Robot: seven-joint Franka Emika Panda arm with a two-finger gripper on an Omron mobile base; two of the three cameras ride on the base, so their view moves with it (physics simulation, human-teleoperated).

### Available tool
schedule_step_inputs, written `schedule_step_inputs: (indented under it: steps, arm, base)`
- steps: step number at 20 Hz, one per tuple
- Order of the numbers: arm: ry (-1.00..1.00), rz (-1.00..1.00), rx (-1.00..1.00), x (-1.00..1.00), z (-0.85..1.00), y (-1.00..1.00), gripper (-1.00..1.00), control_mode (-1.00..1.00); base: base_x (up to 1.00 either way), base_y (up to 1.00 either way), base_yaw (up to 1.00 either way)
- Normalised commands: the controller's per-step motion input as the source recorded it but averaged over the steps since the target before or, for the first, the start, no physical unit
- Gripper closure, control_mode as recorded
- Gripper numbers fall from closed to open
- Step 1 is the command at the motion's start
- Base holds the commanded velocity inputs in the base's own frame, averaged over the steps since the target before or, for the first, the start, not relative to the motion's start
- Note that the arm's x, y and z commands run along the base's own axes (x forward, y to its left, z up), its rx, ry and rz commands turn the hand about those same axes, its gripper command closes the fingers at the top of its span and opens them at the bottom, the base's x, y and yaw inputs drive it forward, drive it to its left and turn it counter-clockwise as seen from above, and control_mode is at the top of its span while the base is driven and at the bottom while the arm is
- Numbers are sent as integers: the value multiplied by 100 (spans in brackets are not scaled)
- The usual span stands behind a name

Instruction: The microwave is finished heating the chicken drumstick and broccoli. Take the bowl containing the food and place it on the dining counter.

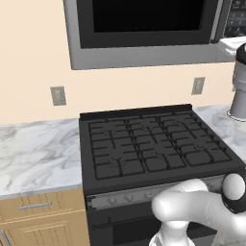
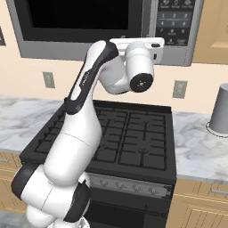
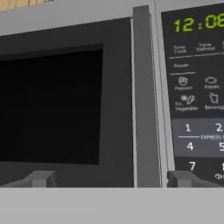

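The microwave (image 1: 144, 29) (image 2: 80, 22) hangs on the wall above the stove with its black glass door (image 3: 52, 105) closed. Its button panel (image 3: 197, 109) sits on the right and reads 12:08. My gripper (image 3: 111, 179) is open and close in front of the door. Its fingertips (image 3: 41, 178) stand wide apart on either side of the vertical grey door handle (image 3: 142, 100), not touching it. My hand (image 2: 136, 44) is raised to the microwave's lower right corner. The bowl, chicken drumstick and broccoli are hidden behind the door. The dining counter is out of view.
A black gas stove (image 1: 153, 144) (image 2: 124, 133) lies directly below my arm. Marble worktops (image 1: 33, 153) over light wood cabinets flank it. A grey cylindrical appliance (image 2: 220, 115) (image 1: 239, 86) stands on the right worktop. Wall outlets (image 1: 58, 95) sit on the beige wall.
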Motion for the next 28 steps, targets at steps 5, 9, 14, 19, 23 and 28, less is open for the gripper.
schedule_step_inputs:
  steps: [5,9,14,19,23,28]
  arm:
    - [0,0,0,72,0,-4,-100,-100]
    - [0,0,0,70,0,-10,-100,-100]
    - [0,0,2,51,2,-32,-100,-100]
    - [0,0,3,43,5,-33,-100,-100]
    - [0,0,0,47,1,-19,-100,-100]
    - [0,0,0,42,0,-6,100,-100]
  base:
    - [0,0,0]
    - [0,0,0]
    - [0,0,0]
    - [0,0,0]
    - [0,0,0]
    - [0,0,0]
